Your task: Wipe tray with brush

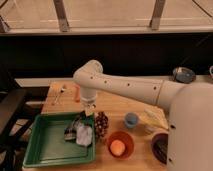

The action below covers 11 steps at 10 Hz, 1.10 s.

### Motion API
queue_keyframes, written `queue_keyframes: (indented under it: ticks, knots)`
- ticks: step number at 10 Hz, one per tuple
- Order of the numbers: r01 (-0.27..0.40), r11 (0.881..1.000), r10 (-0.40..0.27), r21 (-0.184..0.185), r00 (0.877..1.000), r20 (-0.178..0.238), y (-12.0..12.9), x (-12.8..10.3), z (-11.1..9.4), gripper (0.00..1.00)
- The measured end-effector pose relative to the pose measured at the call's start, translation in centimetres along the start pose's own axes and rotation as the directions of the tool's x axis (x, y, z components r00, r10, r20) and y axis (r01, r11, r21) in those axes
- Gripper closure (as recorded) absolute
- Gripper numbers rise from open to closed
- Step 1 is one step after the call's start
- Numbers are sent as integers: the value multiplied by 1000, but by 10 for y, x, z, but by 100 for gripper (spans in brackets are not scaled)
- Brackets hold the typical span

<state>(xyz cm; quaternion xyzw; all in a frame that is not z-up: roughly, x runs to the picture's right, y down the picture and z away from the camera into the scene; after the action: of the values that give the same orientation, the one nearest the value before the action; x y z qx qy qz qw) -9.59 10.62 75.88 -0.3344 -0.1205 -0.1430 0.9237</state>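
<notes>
A green tray [45, 150] sits on the wooden table at the front left. A dark brush [71, 131] is at its back right part, next to a crumpled white cloth [84, 135]. My gripper [88, 109] hangs from the white arm just above the tray's back right corner, right at the upper end of the brush. I cannot tell whether it touches the brush.
A brown pinecone-like object [102, 125] stands just right of the tray. An orange bowl [120, 145] holding an orange ball, a small blue cup [131, 119], a pale bag [156, 120] and a dark bowl [161, 147] lie to the right. An orange item [77, 93] and a white utensil [60, 93] lie at the back left.
</notes>
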Motion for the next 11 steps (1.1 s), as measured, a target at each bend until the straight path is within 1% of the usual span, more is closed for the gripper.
queue_keyframes:
  ticks: [1,2,4,6,7,8,9,10,11]
  knots:
    - [13,1000,-13,2,1000,-4,-5,-7,-1,100]
    - [33,999,-33,5,999,-6,-12,-20,-1,100]
    - [80,997,-80,-5,997,2,-16,-51,6,100]
    - [102,995,-102,-20,995,14,-6,-65,13,100]
    - [109,994,-108,-30,994,23,2,-68,16,100]
    - [106,993,-104,-43,994,31,15,-62,20,100]
    - [99,994,-98,-49,995,34,22,-55,20,100]
    - [80,995,-78,-57,996,31,31,-39,20,100]
    - [56,997,-55,-56,998,23,35,-23,17,100]
